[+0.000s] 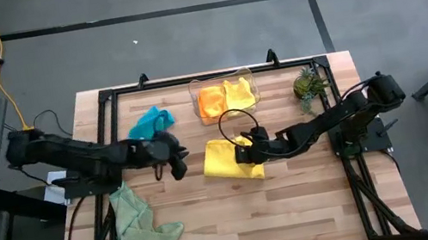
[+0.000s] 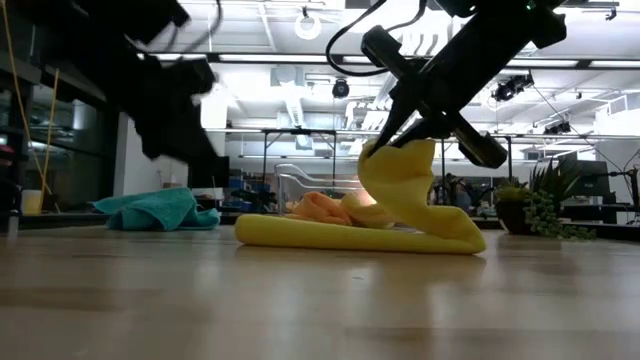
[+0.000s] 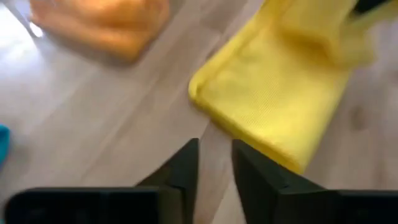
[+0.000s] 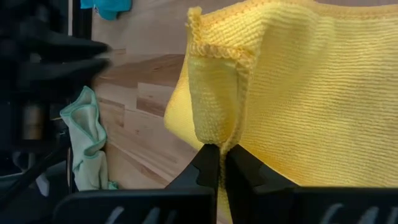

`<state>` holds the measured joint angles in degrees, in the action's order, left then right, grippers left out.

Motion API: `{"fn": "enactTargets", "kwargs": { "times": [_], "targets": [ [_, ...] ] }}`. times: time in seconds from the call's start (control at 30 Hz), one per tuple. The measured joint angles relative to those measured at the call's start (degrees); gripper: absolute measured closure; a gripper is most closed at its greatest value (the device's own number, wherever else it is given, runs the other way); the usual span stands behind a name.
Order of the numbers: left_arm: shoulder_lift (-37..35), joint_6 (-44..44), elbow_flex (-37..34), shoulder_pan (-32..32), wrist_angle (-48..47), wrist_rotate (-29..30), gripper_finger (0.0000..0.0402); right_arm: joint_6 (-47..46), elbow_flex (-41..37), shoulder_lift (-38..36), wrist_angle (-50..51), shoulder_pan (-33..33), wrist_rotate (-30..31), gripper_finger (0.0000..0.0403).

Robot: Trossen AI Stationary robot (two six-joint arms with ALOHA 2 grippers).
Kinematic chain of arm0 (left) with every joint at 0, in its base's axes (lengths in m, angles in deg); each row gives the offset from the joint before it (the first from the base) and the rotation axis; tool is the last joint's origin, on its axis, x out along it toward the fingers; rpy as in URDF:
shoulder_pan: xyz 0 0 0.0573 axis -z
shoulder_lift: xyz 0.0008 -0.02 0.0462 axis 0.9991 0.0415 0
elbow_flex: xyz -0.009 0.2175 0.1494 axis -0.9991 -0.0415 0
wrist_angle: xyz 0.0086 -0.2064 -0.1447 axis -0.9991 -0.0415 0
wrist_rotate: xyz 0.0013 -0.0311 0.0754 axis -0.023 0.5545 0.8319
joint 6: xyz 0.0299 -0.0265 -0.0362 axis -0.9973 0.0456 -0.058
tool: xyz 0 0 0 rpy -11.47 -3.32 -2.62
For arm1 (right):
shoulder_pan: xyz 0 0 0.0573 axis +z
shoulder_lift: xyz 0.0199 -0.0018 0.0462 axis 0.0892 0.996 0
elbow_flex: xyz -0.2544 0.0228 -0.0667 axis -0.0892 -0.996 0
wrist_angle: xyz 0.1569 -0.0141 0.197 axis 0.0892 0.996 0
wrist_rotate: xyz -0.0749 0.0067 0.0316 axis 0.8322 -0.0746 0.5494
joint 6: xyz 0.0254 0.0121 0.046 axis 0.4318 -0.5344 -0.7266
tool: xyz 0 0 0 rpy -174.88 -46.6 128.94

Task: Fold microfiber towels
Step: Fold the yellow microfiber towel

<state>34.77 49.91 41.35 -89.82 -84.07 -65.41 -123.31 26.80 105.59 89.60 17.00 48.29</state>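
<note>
A yellow towel (image 1: 228, 159) lies at the table's middle, and my right gripper (image 1: 247, 149) is shut on its right end. My left gripper (image 1: 178, 163) hovers just left of that towel, open by a narrow gap (image 3: 216, 152) with nothing between the fingers. A teal towel (image 1: 150, 122) lies bunched at the far left. A light green towel (image 1: 140, 224) lies crumpled at the near left. An orange towel (image 1: 212, 101) and another yellow one (image 1: 239, 94) lie in the clear bin (image 1: 192, 93). My right gripper pinches the yellow towel's hemmed edge (image 4: 214, 121) between its two fingers, where the cloth is folded over on itself. The fingers slant down from the table's right. That end (image 2: 400, 175) is raised off the table and slack; the towel's remainder (image 2: 320, 233) lies flat on the wood.
A small potted plant (image 1: 308, 85) stands at the far right, next to the bin. A black frame (image 1: 106, 99) runs along the table's edges. Bare wood (image 1: 282, 213) stretches across the near right part of the table.
</note>
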Motion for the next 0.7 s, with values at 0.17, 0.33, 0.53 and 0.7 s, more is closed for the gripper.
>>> {"fn": "enactTargets", "kwargs": {
  "times": [0.17, 0.33, 0.53, 0.7],
  "targets": [
    [11.59, -3.17, 0.0, -0.02, 7.87, -1.75, 0.0392, 0.0, 0.0, 0.0, -0.31, 0.02, -0.02, 0.0403],
    [20.91, -10.44, 2.06, -0.02, 13.71, -4.18, 0.04, 0.11, 0.0, 0.0, -0.29, 0.01, -0.33, 0.0403],
    [29.11, -17.57, 7.47, -0.02, 16.58, -8.28, 0.0401, 0.47, 0.0, 0.0, -0.33, 0.01, -2.25, 0.0403],
    [32.05, -17.51, 11.01, 0.03, 16.56, -10.14, 0.0401, 0.32, 0.0, -0.02, -0.44, 0.02, -3.71, 0.0403]
  ]
}}
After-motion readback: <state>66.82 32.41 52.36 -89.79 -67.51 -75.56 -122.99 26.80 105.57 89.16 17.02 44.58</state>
